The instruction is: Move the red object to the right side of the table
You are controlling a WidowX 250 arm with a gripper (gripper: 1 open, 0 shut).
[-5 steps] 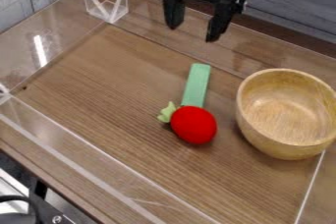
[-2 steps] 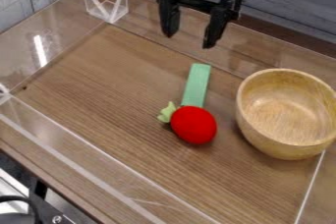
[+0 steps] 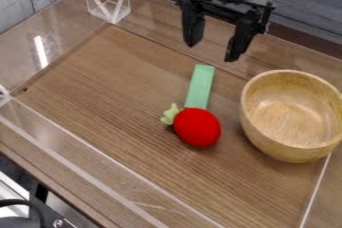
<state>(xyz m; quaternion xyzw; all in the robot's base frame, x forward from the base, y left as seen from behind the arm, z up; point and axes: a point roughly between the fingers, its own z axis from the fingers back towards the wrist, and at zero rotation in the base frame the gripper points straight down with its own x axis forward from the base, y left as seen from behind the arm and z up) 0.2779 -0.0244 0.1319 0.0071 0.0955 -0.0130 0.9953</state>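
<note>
Moved: gripper [image 3: 223, 42] now hangs further right, toward the wooden bowl [image 3: 291, 114].
Jaws: spread wide, holding nothing.
Red object [image 3: 198, 127]: on the table [image 3: 94, 82], below-left of the gripper, apart, touching the green bar [image 3: 201, 85].

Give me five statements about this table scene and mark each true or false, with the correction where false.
1. The gripper is closed around the red ball. False: its jaws are open and it hangs above the table, holding nothing.
2. The red ball lies on the table just left of the wooden bowl. True.
3. The red ball sits inside the wooden bowl. False: the bowl is empty and the ball is outside it.
4. A flat green bar lies just behind the red ball, on the side toward the gripper. True.
5. The red ball's leafy tuft points toward the bowl. False: the tuft is on the ball's left side, away from the bowl.
</note>
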